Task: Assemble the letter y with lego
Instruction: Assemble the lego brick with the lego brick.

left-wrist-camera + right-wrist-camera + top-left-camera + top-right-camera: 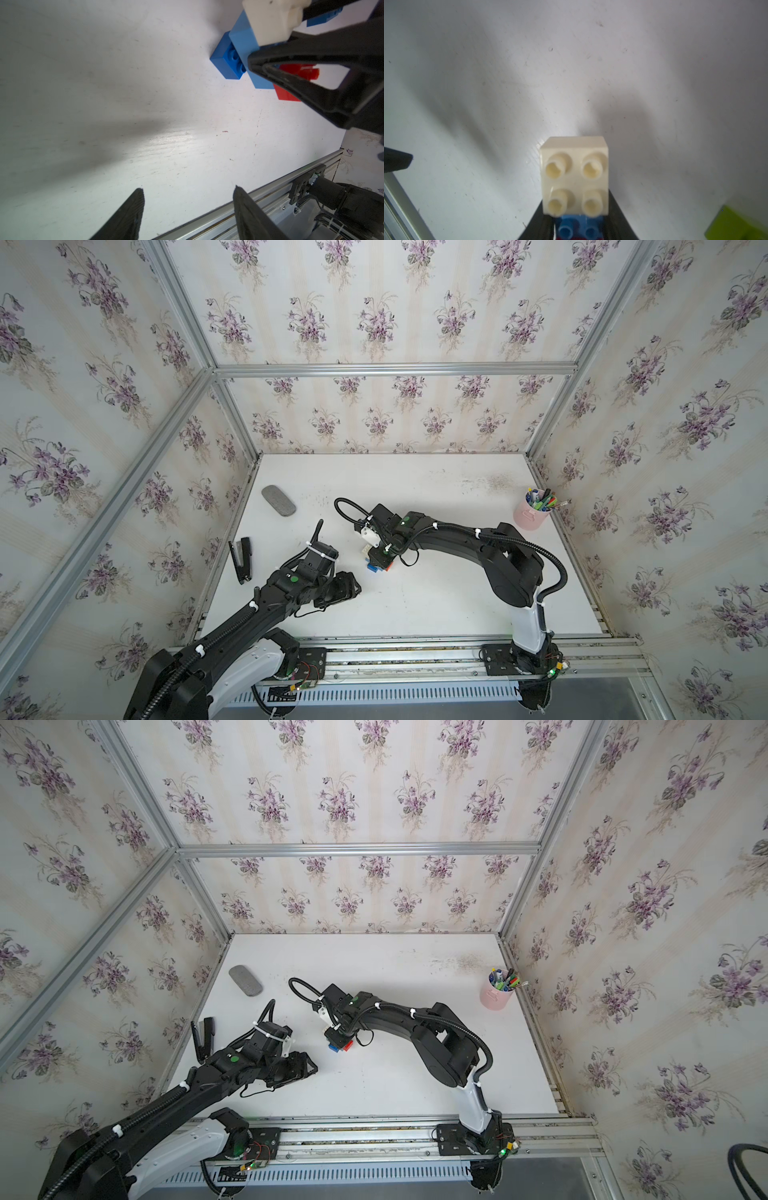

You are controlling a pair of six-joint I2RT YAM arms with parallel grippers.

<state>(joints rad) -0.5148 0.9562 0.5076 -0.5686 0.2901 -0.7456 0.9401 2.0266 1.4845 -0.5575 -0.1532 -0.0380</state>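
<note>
My right gripper (379, 559) is shut on a joined cluster of lego low over the white table (436, 593). In the left wrist view, a white brick (270, 20) sits on one end of the light blue brick (245, 39). A dark blue brick (225, 60) is on one side of it and a red brick (288, 91) on the other. In the right wrist view the white brick (574, 176) juts past the fingertips, with the light blue brick (579, 228) between the jaws. A lime green brick (737, 224) lies apart. My left gripper (188, 190) is open and holds nothing, a short way from the cluster.
A grey oval pad (278, 500) lies at the back left, and a black stapler (242, 558) at the left edge. A pink cup of pens (532, 514) stands at the back right. An aluminium rail (415, 649) runs along the front edge.
</note>
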